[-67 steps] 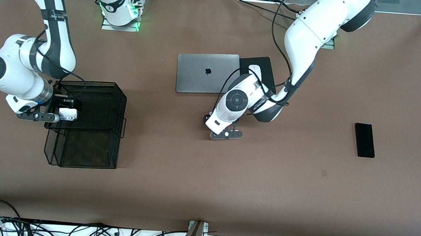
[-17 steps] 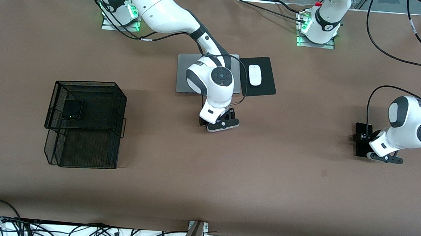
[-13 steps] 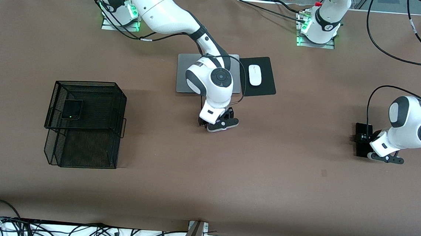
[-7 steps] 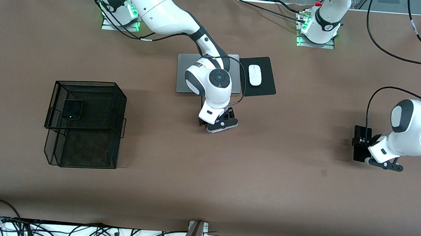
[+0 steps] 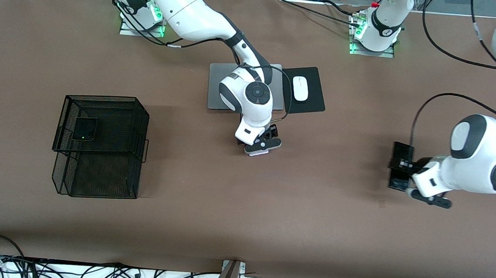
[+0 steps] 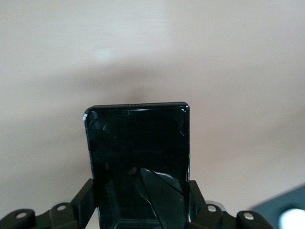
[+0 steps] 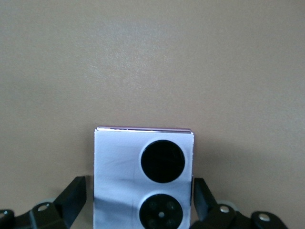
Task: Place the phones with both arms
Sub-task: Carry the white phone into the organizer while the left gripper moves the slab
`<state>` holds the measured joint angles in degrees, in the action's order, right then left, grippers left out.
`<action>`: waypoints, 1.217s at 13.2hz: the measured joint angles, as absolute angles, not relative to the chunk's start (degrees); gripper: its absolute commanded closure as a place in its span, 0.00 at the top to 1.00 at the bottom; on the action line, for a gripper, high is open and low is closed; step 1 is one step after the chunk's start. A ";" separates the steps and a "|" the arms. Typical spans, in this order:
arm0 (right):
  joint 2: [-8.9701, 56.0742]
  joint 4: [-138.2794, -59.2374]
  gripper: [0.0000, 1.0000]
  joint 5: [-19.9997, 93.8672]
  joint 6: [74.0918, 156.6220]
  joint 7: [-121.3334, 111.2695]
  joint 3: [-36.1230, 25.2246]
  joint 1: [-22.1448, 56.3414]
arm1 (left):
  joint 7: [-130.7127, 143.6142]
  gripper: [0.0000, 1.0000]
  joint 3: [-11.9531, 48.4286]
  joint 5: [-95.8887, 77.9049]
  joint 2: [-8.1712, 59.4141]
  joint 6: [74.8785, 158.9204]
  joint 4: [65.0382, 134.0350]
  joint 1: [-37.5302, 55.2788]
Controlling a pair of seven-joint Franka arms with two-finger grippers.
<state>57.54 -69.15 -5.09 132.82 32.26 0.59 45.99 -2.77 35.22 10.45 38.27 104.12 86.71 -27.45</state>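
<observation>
You have one phone (image 5: 85,128) already in the basket (image 5: 142,118). Your left gripper (image 5: 404,176) clamps the long phone (image 5: 399,167), lifted; the right gripper (image 5: 254,144) straddles the lavender phone (image 7: 143,176) mid-bench, fingers wide.

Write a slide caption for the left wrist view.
Left gripper holds the long black phone by its edges above the brown table.

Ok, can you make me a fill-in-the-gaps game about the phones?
The left gripper is shut on the long ___ phone.
The right gripper is around the lavender-white phone with two black ___.
The small black phone lies in the wire ___.
Missing words: black, circles, basket.
</observation>
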 measured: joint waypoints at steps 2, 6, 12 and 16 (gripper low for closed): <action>57.58 -69.70 0.67 -5.04 134.20 32.26 0.59 45.89 | -2.45 0.28 35.18 5.75 38.52 103.97 86.72 -25.41; 57.28 -70.02 0.04 -4.85 134.64 32.54 0.64 45.76 | 1.91 0.28 35.18 4.22 38.99 103.95 86.65 -22.25; 50.92 -67.55 0.01 -2.40 121.41 32.50 0.66 43.64 | 8.85 0.28 35.22 3.58 40.50 103.99 83.82 -17.05; 38.10 -67.19 0.00 -1.76 104.22 28.48 0.10 40.01 | 22.65 0.28 35.23 3.47 41.46 106.74 82.31 -7.63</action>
<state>38.10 -67.19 -1.76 104.22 28.48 0.10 40.01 22.65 35.23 3.47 41.46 106.74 82.31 -7.63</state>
